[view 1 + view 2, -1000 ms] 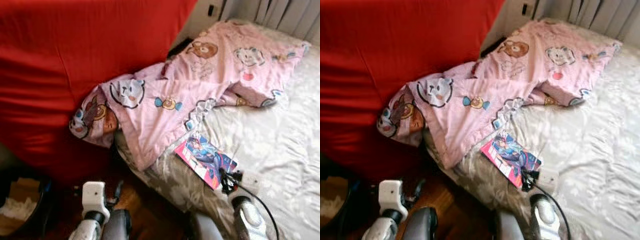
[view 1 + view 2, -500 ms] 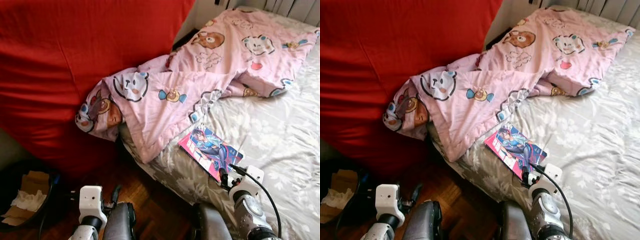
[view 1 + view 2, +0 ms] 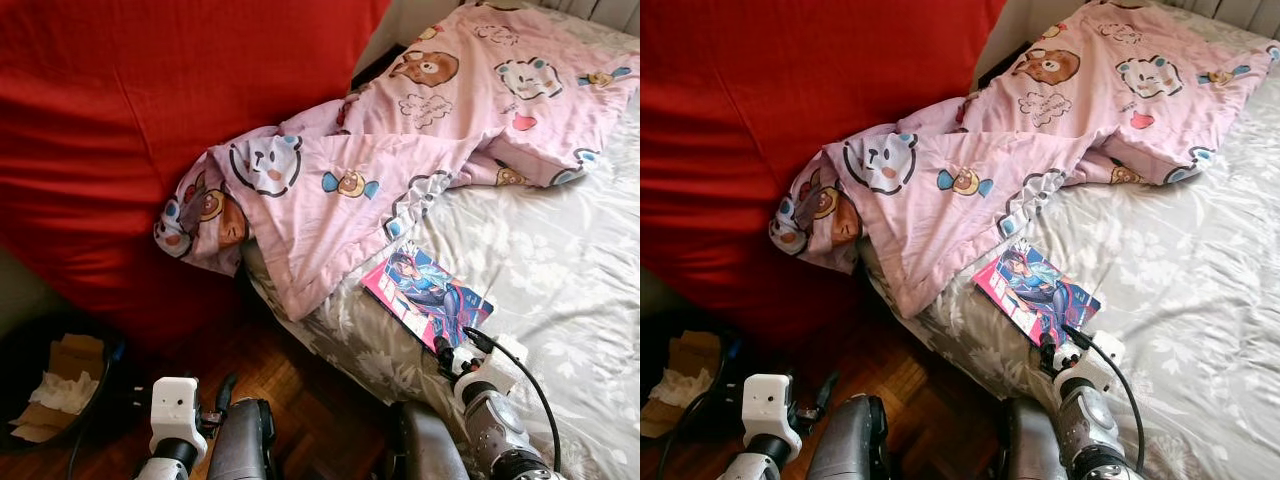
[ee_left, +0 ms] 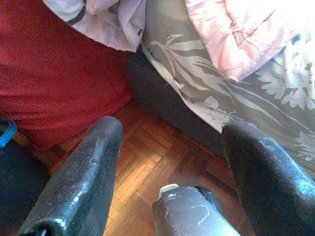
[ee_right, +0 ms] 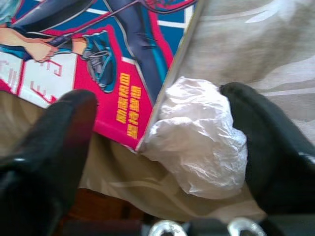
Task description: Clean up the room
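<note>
Right gripper [image 5: 162,147], fingers wide open astride crumpled white tissue [image 5: 197,142] on bed [image 3: 560,250] edge touching magazine [image 3: 428,297]: light, soft, squashable, pinch its middle; left gripper [image 4: 172,162] idle, open, empty.

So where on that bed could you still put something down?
The grey bedsheet is bare to the right of the comic book, below the pink blanket. It is crowded at the bed's near edge, where the right gripper straddles a crumpled tissue beside the comic.

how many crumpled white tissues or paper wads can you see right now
2: one crumpled white tissue wad on the grey floral bedsheet between the right pincer fingers; one in the dark bin on the floor. The pink blanket may hide more.
</note>
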Available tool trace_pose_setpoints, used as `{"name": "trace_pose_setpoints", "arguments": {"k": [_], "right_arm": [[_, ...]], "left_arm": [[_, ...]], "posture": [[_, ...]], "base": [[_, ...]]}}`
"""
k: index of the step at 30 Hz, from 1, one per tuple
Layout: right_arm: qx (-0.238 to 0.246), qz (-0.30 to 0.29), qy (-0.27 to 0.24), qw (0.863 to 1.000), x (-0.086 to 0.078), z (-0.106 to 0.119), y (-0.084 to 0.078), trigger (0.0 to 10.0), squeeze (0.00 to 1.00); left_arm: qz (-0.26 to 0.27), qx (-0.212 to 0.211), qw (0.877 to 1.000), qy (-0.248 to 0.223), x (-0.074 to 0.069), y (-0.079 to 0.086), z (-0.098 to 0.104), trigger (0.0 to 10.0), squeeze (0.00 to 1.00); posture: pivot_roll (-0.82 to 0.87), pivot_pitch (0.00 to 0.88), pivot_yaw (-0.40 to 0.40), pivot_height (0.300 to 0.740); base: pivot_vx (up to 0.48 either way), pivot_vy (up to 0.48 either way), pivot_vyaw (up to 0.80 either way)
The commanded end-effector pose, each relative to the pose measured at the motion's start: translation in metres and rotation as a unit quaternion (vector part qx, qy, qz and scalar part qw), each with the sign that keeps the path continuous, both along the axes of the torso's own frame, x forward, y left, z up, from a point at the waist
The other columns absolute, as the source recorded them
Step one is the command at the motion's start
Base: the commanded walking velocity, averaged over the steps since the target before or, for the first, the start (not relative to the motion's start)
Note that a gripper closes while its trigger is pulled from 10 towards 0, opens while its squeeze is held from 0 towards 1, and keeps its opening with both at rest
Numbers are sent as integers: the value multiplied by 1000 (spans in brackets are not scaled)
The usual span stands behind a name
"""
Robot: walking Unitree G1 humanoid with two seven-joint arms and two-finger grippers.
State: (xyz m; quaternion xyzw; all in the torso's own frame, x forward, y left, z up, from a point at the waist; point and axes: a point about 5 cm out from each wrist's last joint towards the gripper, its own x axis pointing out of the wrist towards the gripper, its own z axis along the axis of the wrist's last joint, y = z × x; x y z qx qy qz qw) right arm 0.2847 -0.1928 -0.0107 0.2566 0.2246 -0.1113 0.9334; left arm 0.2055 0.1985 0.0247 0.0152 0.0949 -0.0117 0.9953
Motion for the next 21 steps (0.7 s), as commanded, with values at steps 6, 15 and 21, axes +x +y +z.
{"name": "trace_pose_setpoints", "arguments": {"k": [6,15,21], "right_arm": [[0,5,12,1000,-7,-7,2,0,0],[4,7,3,1000,-7,-6,4,0,0],[3,16,2,1000,-6,-6,7,0,0]], "left_arm": [[-4,13,1000,23,-6,3,-8,10000,0],[-3,18,999,27,-6,3,-10,10000,0],[-4,21,999,31,-3,4,-11,10000,0]], "posture": [[90,245,12,601],[89,242,11,601],[90,240,8,601]], "base": [[0,0,0],[0,0,0],[0,0,0]]}}
